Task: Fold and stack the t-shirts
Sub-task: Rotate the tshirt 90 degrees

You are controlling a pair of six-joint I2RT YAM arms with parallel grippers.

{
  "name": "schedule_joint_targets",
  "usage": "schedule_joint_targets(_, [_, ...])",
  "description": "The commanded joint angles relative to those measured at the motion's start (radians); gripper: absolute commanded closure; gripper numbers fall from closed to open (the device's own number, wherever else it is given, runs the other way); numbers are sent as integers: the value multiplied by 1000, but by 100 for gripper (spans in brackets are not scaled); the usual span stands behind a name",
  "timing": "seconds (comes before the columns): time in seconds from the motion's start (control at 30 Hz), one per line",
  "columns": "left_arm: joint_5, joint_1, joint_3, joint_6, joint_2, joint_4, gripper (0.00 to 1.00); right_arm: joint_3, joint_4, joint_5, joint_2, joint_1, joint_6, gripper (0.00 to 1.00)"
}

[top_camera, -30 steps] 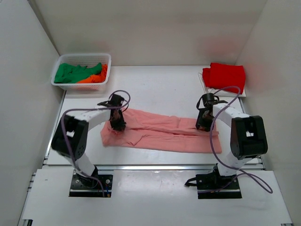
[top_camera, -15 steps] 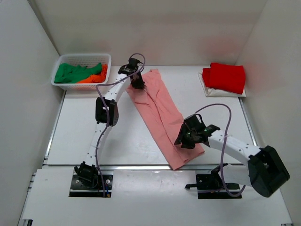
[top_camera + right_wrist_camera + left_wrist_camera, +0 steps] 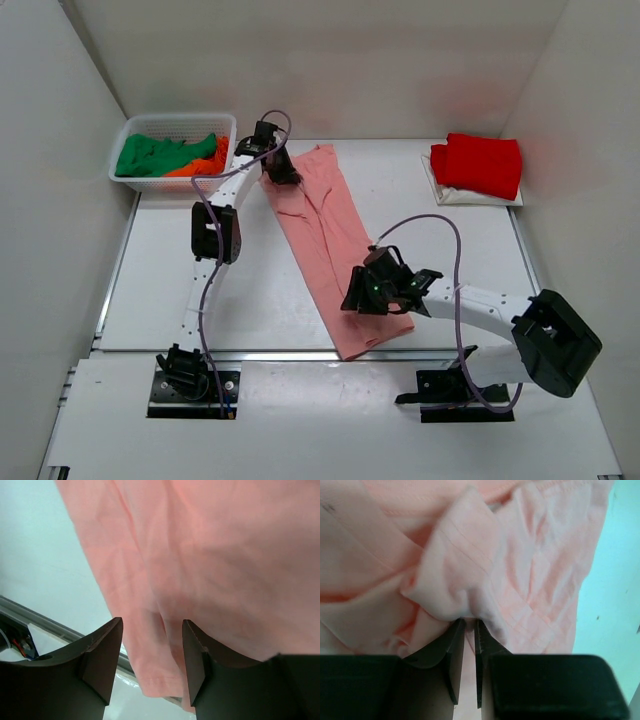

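The salmon-pink t-shirt (image 3: 330, 220) lies as a long folded strip running diagonally from the back left to the near edge of the table. My left gripper (image 3: 279, 172) is at its far end, shut on a bunched fold of the pink cloth (image 3: 465, 580); the jaws (image 3: 469, 625) are nearly together with cloth between them. My right gripper (image 3: 357, 297) hovers over the shirt's near end, open, with the pink cloth (image 3: 210, 555) beneath its spread fingers (image 3: 151, 625). The bright red t-shirt (image 3: 478, 163) lies folded at the back right. The green t-shirt (image 3: 150, 155) and the orange t-shirt (image 3: 195, 167) are in the basket.
The white mesh basket (image 3: 175, 123) stands at the back left corner, close to my left gripper. A white sheet (image 3: 460, 197) lies under the red shirt. White walls enclose the table on three sides. A metal rail (image 3: 300, 353) runs along the near edge.
The pink shirt has swung from lying across the table to a diagonal. My left gripper carried its end to the back left; my right gripper went to the near end and shifted left.
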Motion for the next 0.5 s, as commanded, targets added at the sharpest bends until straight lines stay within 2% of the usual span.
schedule_joint_targets(0.0, [5,-54,46,85,-187,-44,75,67,-24,74,-45,-58,-124,52])
schedule_joint_targets(0.07, [-28,-92,-26,134,-292,-99,76,80,-42,86,-69,-107,-176,52])
schedule_joint_targets(0.13, [-80,-120,-176,163,-407,-76,75,80,-58,83,-70,-168,-228,51])
schedule_joint_targets(0.2, [-122,-149,-531,139,-552,60,73,78,-73,77,-42,-216,-273,51])
schedule_joint_targets(0.23, [-129,-149,-625,122,-646,103,74,77,-96,71,-27,-237,-290,52])
schedule_joint_targets(0.27, [-114,-140,-802,90,-719,178,73,83,-99,77,-4,-247,-305,52])
schedule_joint_targets(0.33, [-87,-115,-1065,55,-776,252,74,77,-134,83,28,-239,-322,53])
schedule_joint_targets(0.4, [-95,-102,-1152,51,-775,268,73,45,-144,86,41,-224,-312,57])
schedule_joint_targets(0.47, [-161,-112,-1165,73,-723,230,74,28,-147,74,50,-186,-278,59])
